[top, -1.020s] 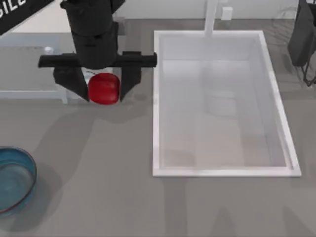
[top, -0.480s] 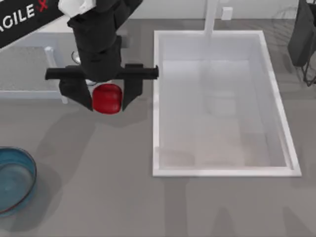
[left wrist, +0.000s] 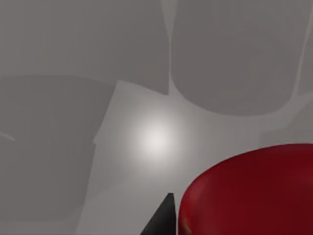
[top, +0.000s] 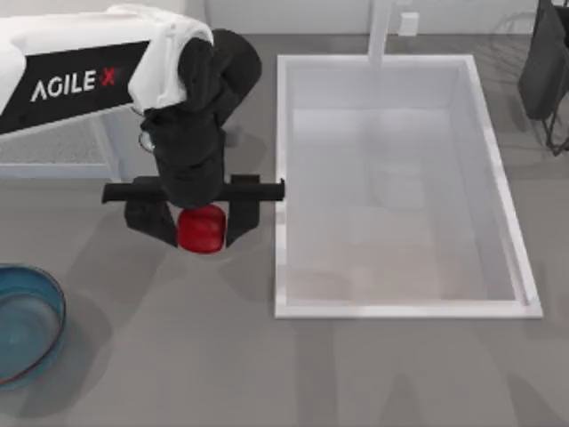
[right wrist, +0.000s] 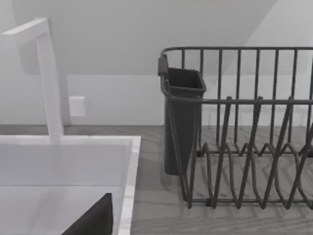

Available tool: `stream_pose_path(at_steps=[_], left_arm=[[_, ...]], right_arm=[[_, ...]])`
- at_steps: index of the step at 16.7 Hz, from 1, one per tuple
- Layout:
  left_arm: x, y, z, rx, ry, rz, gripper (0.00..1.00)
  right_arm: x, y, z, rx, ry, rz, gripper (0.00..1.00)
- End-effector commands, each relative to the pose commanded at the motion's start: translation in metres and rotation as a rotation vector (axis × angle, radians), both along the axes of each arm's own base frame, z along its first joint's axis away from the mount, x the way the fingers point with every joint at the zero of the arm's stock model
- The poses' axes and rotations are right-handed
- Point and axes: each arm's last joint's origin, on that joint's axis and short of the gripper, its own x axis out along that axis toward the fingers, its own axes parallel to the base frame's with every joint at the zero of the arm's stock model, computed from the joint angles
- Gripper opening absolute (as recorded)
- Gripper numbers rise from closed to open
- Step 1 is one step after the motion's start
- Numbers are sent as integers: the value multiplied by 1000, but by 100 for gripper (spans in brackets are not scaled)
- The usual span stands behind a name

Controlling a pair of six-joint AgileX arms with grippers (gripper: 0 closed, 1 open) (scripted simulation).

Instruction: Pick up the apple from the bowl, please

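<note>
The bowl [top: 27, 325] is sitting at the table's left edge in the top view, partly cut off by the frame. To its right and farther back, well apart from it, the left gripper [top: 202, 229] is hanging above the grey table [top: 178, 356], its two dark fingers [top: 147, 222] pressing on either side of the apple [top: 202, 229] and holding it clear of the bowl. In the left wrist view the apple [left wrist: 249, 193] is sitting close to the camera over bare table, with a dark fingertip [left wrist: 161, 220] beside it. Just right of the gripper, the white sink [top: 280, 178] is taking up the middle of the table. At the far right, the right arm is sitting parked by the dish rack [right wrist: 244, 147]; whether the right gripper [right wrist: 93, 220] is wide or narrow, I cannot tell.
</note>
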Motion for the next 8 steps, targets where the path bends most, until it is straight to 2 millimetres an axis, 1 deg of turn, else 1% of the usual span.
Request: stream_pose_path(at_steps=[3, 8], left_arm=[[0, 0, 0, 0, 0, 0, 0], [0, 0, 0, 0, 0, 0, 38]], right_arm=[[0, 0, 0, 0, 0, 0, 100], [0, 0, 0, 0, 0, 0, 100]])
